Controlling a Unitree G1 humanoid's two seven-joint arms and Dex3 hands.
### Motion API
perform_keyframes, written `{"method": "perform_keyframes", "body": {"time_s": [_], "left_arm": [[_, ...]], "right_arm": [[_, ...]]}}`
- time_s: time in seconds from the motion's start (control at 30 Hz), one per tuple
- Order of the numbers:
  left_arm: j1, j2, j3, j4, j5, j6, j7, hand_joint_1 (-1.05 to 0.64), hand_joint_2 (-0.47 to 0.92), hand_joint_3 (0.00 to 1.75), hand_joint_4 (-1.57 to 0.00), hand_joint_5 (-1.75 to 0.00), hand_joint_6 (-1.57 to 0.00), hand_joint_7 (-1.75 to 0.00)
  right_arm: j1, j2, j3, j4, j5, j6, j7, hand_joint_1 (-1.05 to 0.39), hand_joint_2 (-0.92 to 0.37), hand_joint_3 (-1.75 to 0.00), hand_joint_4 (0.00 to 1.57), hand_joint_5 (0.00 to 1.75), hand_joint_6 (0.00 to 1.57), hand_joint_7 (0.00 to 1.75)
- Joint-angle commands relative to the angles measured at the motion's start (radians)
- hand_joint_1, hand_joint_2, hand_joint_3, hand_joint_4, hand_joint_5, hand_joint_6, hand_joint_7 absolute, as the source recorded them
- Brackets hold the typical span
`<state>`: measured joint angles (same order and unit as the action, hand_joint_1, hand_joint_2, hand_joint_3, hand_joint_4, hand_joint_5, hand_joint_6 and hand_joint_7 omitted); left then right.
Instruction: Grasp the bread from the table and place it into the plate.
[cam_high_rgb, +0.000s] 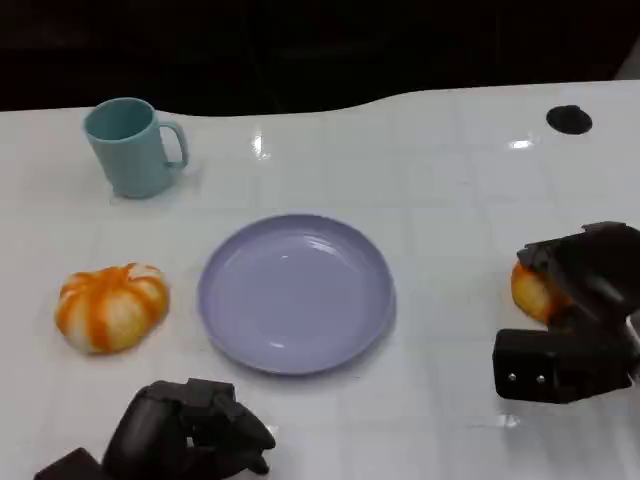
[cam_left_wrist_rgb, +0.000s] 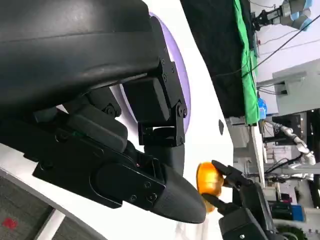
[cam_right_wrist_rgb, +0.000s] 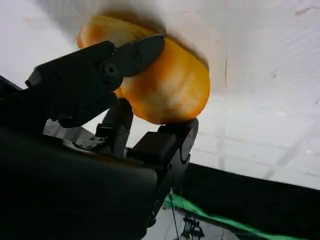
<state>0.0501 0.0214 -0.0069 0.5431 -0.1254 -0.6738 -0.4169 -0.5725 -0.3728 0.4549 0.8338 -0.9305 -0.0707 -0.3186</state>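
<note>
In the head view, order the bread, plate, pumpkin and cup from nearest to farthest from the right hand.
1. Bread, in the right hand.
2. Plate, centre.
3. Pumpkin, far left, and cup, back left: too close to call.

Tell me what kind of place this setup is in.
Probably a robotics lab, not a kitchen. The white table holds only staged props: a lavender plate, a teal mug and bread rolls. The left wrist view shows a green cloth, cables and another robot arm behind.
</note>
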Motion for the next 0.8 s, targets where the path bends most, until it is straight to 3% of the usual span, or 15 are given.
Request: {"method": "perform_keyframes", "body": {"time_s": [0.03, 0.33, 0.4, 0.57, 0.67, 0.73, 0.77, 0.8], "left_arm": [[0.005, 0.011, 0.004, -0.008, -0.007, -0.001, 0.002, -1.05, 0.9, 0.0, -1.2, -1.01, -1.3, -0.69], [0.006, 0.007, 0.004, -0.009, -0.006, 0.007, 0.007, -1.05, 0.89, 0.0, -1.21, -1.01, -1.31, -0.68], [0.006, 0.008, 0.003, -0.008, -0.001, 0.004, 0.01, -1.05, 0.9, 0.0, -1.21, -1.0, -1.31, -0.68], [0.005, 0.007, 0.003, -0.009, -0.004, 0.004, 0.007, -1.05, 0.9, 0.0, -1.2, -1.0, -1.31, -0.68], [0.004, 0.007, 0.003, -0.008, -0.005, 0.005, 0.007, -1.05, 0.9, 0.0, -1.2, -1.0, -1.31, -0.68], [0.002, 0.007, 0.003, -0.004, 0.0, 0.001, 0.01, -1.05, 0.9, 0.0, -1.21, -1.0, -1.31, -0.68], [0.001, 0.007, 0.003, -0.002, 0.001, -0.001, 0.01, -1.05, 0.9, 0.0, -1.21, -1.0, -1.31, -0.68], [0.001, 0.007, 0.002, -0.003, 0.002, 0.001, 0.011, -1.05, 0.9, 0.0, -1.21, -1.0, -1.3, -0.68]], "right_arm": [[0.009, -0.004, 0.017, 0.075, 0.033, -0.055, -0.085, -0.12, -0.9, -0.01, 0.81, 1.74, 0.79, 1.29], [0.027, -0.01, 0.021, 0.072, 0.069, -0.163, -0.285, -0.05, -0.81, 0.0, 0.86, 1.75, 0.86, 1.33], [0.039, -0.01, 0.023, 0.043, 0.07, -0.181, -0.315, -0.05, -0.83, -0.02, 0.88, 1.75, 0.91, 1.27], [0.063, -0.006, 0.015, -0.041, 0.083, -0.232, -0.342, -0.01, -0.83, -0.02, 0.94, 1.75, 0.96, 1.25], [0.081, -0.001, 0.009, -0.117, 0.097, -0.258, -0.326, 0.01, -0.84, -0.03, 0.97, 1.75, 1.05, 1.08], [0.094, 0.003, 0.003, -0.17, 0.116, -0.278, -0.306, 0.03, -0.83, -0.05, 0.98, 1.75, 1.05, 1.14], [0.101, 0.006, -0.001, -0.199, 0.129, -0.291, -0.296, 0.03, -0.79, -0.13, 0.99, 1.75, 1.03, 1.2], [0.109, 0.01, -0.004, -0.227, 0.141, -0.304, -0.285, 0.04, -0.61, -0.5, 1.0, 1.74, 1.02, 1.23]]}}
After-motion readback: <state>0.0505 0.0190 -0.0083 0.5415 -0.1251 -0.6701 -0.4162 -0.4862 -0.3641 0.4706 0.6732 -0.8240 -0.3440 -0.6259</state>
